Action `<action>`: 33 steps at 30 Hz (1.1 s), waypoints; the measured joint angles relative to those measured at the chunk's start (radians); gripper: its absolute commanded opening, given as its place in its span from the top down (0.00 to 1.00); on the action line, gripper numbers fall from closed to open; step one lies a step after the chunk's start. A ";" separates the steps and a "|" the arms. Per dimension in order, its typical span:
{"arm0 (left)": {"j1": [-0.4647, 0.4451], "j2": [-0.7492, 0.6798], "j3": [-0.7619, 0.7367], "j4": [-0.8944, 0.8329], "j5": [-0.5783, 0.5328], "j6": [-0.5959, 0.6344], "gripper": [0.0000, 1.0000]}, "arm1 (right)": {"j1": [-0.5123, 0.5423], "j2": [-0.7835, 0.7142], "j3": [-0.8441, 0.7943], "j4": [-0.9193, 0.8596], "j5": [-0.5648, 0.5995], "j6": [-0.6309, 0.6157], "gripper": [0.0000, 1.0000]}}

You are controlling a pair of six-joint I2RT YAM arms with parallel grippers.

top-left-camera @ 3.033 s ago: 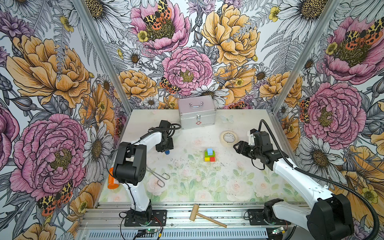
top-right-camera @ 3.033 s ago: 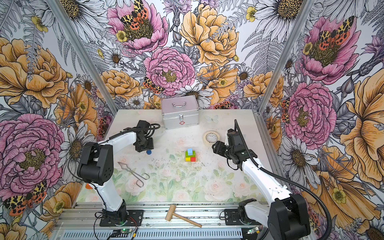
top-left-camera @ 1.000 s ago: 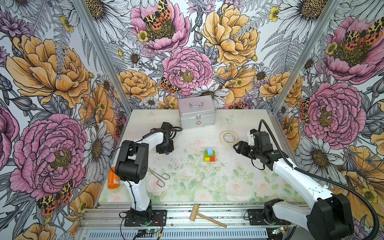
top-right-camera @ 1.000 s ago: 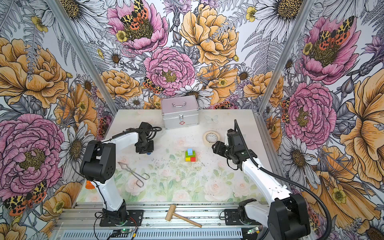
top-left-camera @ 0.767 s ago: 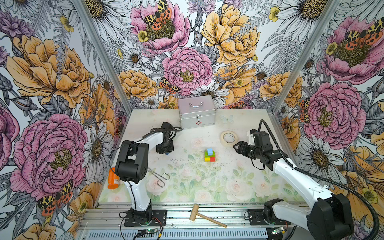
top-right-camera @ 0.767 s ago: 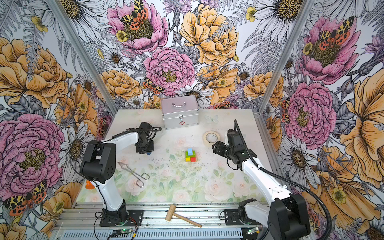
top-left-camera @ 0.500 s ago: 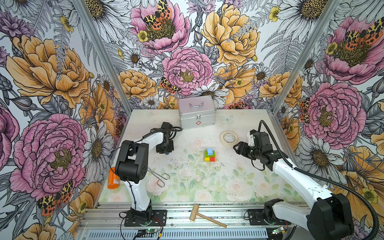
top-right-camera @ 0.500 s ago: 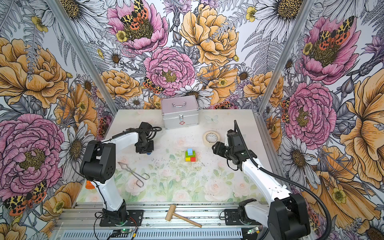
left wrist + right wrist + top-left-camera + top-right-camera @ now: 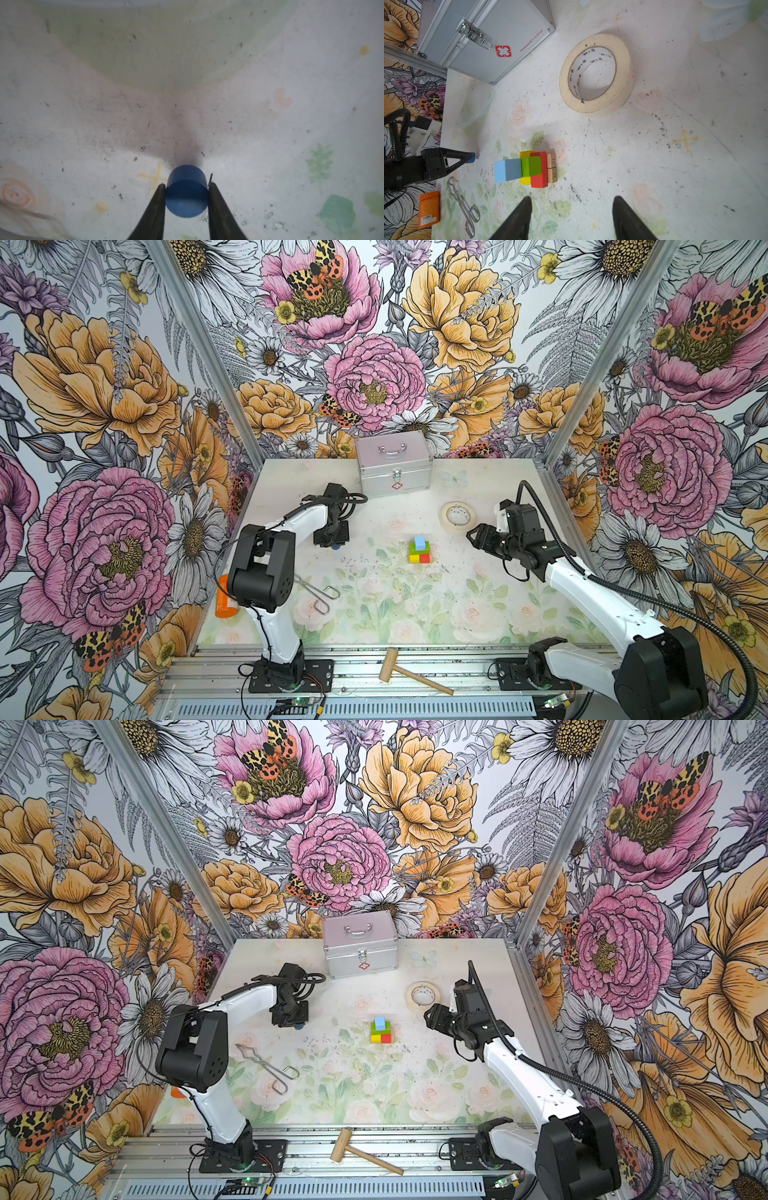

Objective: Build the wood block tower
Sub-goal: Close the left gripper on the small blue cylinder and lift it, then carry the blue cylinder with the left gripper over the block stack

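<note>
Here, the left end effector [image 9: 187,185] is pinching the dark blue short wooden cylinder [image 9: 187,197] between its two black fingers [image 9: 158,207], each pressing against a side of the block. The cylinder is sitting low over the pale floral-printed counter [image 9: 415,614], left of centre in both top views; whether it is touching the surface cannot be told. The small tower of wood blocks [image 9: 419,551] is standing near the middle of the counter, well apart from the cylinder. In the right wrist view two tan wooden bars [image 9: 552,168] are lying side by side at its bottom, the red bar [image 9: 538,172] and the yellow bar [image 9: 525,180] are lying on them, the green bar [image 9: 532,166] is resting on those, and the light blue cube [image 9: 508,170] is sitting on top. The right end effector [image 9: 571,199] is hovering to the right of the tower, its jaws spread wide with nothing between them. A silver metal case [image 9: 395,470] is standing at the back edge, a roll of cream masking tape [image 9: 457,515] is lying between it and the right arm, thin metal tongs [image 9: 459,200] and an orange plastic bottle [image 9: 428,209] are lying beside the left arm, and a plain wooden mallet [image 9: 415,678] is lying on the front rail.
</note>
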 measured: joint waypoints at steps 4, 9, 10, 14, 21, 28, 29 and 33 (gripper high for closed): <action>-0.020 -0.032 0.037 -0.023 0.008 0.009 0.78 | 0.000 0.000 0.000 0.000 0.000 0.000 0.37; -0.055 -0.047 0.088 -0.066 0.023 0.027 0.78 | 0.000 0.000 0.000 0.000 0.000 0.000 0.37; -0.062 -0.048 0.096 -0.071 0.029 0.031 0.78 | 0.000 0.000 0.000 0.000 0.000 0.000 0.36; -0.098 -0.064 0.132 -0.101 0.066 0.043 0.78 | 0.000 0.000 0.000 0.000 0.000 -0.001 0.36; -0.164 -0.104 0.221 -0.169 0.106 0.061 0.78 | 0.000 0.011 0.000 0.000 -0.008 -0.001 0.36; -0.258 -0.117 0.344 -0.249 0.108 0.068 0.78 | 0.000 0.018 0.000 0.002 -0.023 -0.002 0.36; -0.272 -0.117 0.362 -0.261 0.108 0.072 0.78 | 0.000 0.018 0.000 0.002 -0.023 -0.002 0.36; -0.329 -0.109 0.434 -0.306 0.108 0.084 0.78 | 0.000 0.018 0.000 0.005 -0.027 -0.002 0.36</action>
